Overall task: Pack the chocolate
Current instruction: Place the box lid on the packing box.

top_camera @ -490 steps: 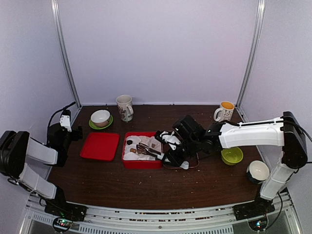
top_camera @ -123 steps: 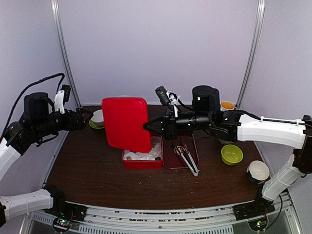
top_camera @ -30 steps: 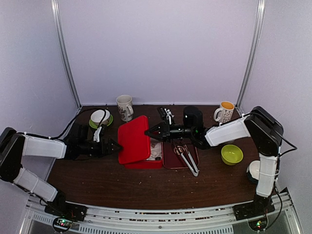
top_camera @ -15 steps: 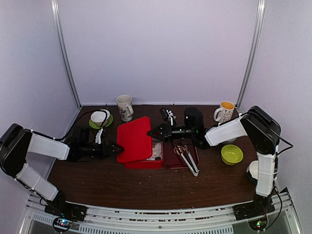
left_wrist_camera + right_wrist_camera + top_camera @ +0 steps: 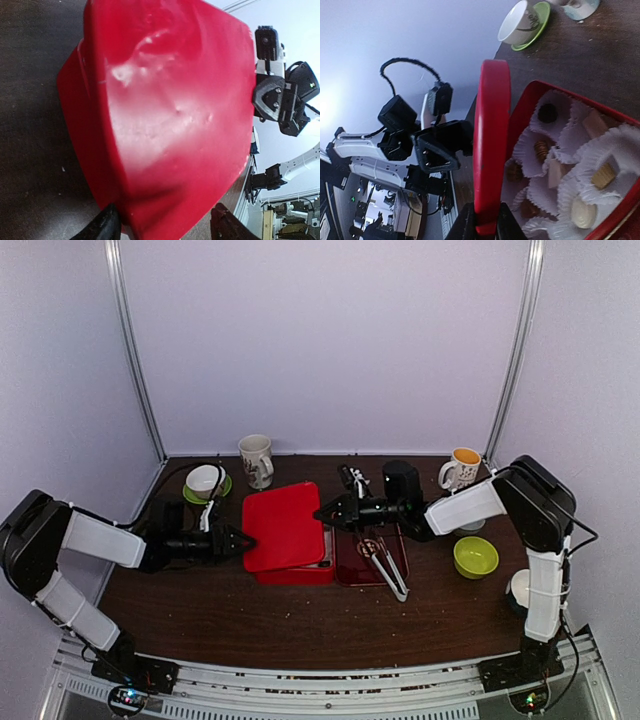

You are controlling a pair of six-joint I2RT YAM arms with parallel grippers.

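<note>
1. The worktop (image 5: 300,630) carries the red box (image 5: 295,577) at its middle. A dark red tray (image 5: 350,562) with metal tongs (image 5: 385,568) lies just beside the box on its right.
2. The red lid (image 5: 285,525) is held tilted over the box. Its left side is low near the box's left rim and its right side is raised, so the right part of the box is left uncovered. Closing the box is judged to be the step in hand, with the filling apparently done.
3. The right tool (image 5: 486,227) is clamped on the raised right rim of the lid, one finger on each face.
4. The left tool (image 5: 240,540) is set at the lid's left edge. Its jaws are apart, one on each side of a lid corner, and whether the fingers (image 5: 107,226) touch it cannot be told.
5. The white insert (image 5: 560,192) fills the box with frilled pockets.
6. The chocolate (image 5: 547,113) is already in those pockets, about eight small pieces, each in its own, in dark, brown, tan and cream. None is seen outside the box.
7. For the next move, the raised side would need to be lowered until the lid lies flat. The left edge would have to be kept lined up with the box's rim so the lid seats squarely and does not slide off.
</note>
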